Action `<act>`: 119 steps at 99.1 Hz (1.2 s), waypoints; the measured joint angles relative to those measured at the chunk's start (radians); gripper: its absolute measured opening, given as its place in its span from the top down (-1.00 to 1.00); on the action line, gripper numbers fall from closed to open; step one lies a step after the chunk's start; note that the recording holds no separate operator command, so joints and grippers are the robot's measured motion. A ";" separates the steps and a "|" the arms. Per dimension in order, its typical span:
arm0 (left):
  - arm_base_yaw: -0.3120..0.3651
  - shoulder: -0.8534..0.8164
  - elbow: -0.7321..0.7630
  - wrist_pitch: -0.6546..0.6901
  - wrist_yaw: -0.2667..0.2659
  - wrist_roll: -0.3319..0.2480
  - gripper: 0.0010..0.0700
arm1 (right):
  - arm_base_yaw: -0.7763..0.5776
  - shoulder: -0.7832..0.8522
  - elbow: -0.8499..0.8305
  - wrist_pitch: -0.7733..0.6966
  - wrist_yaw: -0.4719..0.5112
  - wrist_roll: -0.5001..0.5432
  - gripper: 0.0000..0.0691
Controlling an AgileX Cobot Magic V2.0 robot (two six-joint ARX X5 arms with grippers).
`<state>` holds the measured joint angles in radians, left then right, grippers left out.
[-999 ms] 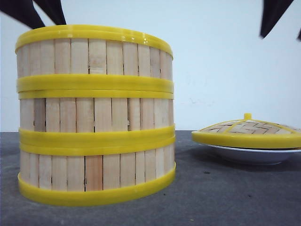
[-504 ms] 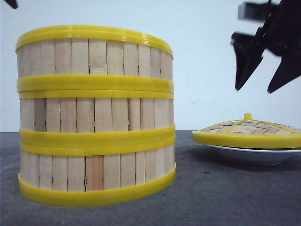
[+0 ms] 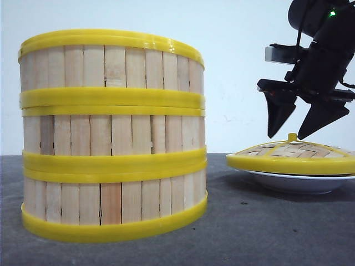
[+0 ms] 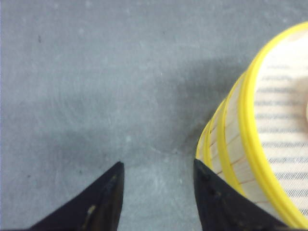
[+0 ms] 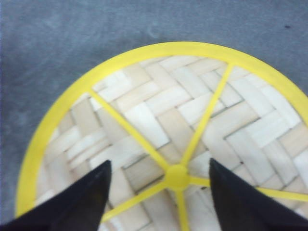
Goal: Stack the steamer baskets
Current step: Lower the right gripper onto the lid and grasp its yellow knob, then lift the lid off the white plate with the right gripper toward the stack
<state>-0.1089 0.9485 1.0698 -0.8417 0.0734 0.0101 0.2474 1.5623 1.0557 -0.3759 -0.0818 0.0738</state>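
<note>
Front camera sits low at table level, close to the stack of 3 steamer baskets (image 3: 112,136). Right wrist camera looks straight down between its fingers onto the lid (image 5: 168,139), shared with front; left wrist catches the stack beside its fingers.

Matte black right claw (image 3: 294,130), pointed tapering fingers (image 3: 275,119), green light.

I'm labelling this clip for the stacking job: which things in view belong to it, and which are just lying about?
Part of the job:
- steamer baskets, three in one stack
- right gripper, fingers open above the lid's knob
- left gripper, open beside the stack

Lying about:
- woven lid
- white dish under it
</note>
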 joint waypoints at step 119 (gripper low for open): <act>0.000 0.000 0.000 0.046 -0.027 0.000 0.26 | 0.028 -0.104 0.345 -0.239 -0.106 -0.015 0.84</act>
<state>-0.1089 0.9485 1.0698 -0.7956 0.0460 0.0101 0.2756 1.4582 1.4010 -0.6147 -0.1883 0.0589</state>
